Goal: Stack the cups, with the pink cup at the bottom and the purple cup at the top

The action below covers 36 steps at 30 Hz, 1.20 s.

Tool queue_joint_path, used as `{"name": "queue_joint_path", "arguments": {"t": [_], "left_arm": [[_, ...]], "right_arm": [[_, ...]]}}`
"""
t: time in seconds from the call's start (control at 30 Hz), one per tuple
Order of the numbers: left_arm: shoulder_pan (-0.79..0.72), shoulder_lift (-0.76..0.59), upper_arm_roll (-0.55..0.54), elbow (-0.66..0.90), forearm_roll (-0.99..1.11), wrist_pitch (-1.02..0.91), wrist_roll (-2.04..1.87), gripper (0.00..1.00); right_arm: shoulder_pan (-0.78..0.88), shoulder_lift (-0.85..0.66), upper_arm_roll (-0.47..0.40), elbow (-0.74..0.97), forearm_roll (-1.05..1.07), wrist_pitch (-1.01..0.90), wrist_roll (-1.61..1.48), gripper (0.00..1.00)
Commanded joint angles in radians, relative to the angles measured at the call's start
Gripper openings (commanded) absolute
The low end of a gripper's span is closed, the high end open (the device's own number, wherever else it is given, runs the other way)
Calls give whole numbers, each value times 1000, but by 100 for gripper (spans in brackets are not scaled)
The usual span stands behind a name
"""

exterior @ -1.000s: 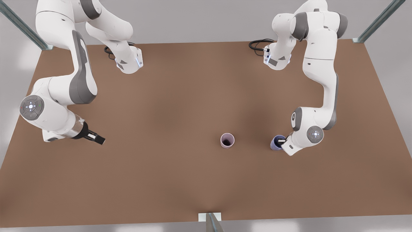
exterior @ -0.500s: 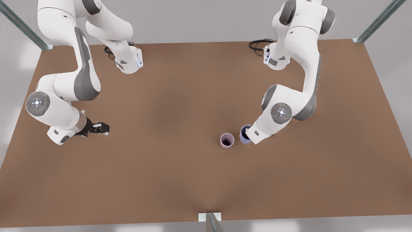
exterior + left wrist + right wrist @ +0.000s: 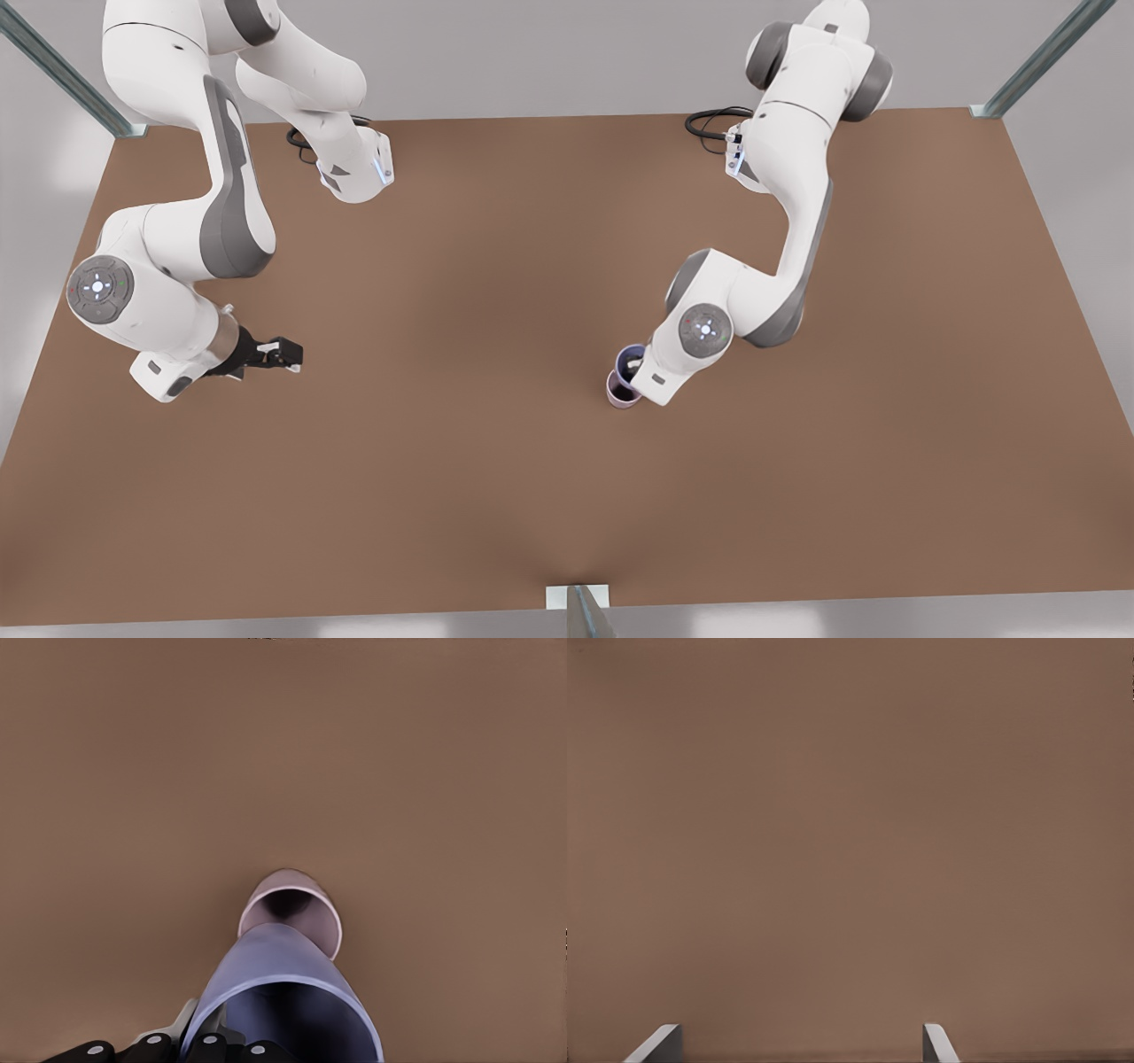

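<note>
Left hand (image 3: 634,370) gripping purple cup (image 3: 630,360) by rim, having carried it across from front view's right; now hovering right over pink cup (image 3: 621,395), which is sitting upright on tabletop (image 3: 461,496). Looking like only lowering left. Both cups matte, tapered, no handles, darker inside. Right hand (image 3: 282,354) waiting well apart, fingers spread, holding nothing.

Brown table (image 3: 496,496), black cable (image 3: 709,120), metal frame posts (image 3: 62,75)
</note>
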Motion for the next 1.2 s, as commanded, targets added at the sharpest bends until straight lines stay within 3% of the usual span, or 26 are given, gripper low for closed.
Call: {"name": "queue_joint_path", "arguments": {"t": [0.0, 0.93, 0.97, 1.0, 1.07, 1.17], "left_arm": [[0, 5, -1, -1, -8, 61, -303, 21], [0, 59, -12, -19, -6, 90, -298, 21], [0, 59, -13, -19, -6, 90, -296, 32], [0, 59, -13, -19, -6, 88, -289, 62], [0, 59, -13, -19, -6, 88, -287, 82], [0, 58, -13, -19, -4, 87, -284, 96]], "right_arm": [[1, -1, 0, 0, 2, -7, 186, 100], [-8, 8, -1, 2, 3, -6, 169, 100], [-8, 8, -1, 2, 3, -6, 169, 100], [-8, 8, -1, 2, 3, -6, 169, 100], [-8, 8, -1, 2, 3, -6, 169, 100], [-8, 8, -1, 2, 3, -6, 169, 100]]}}
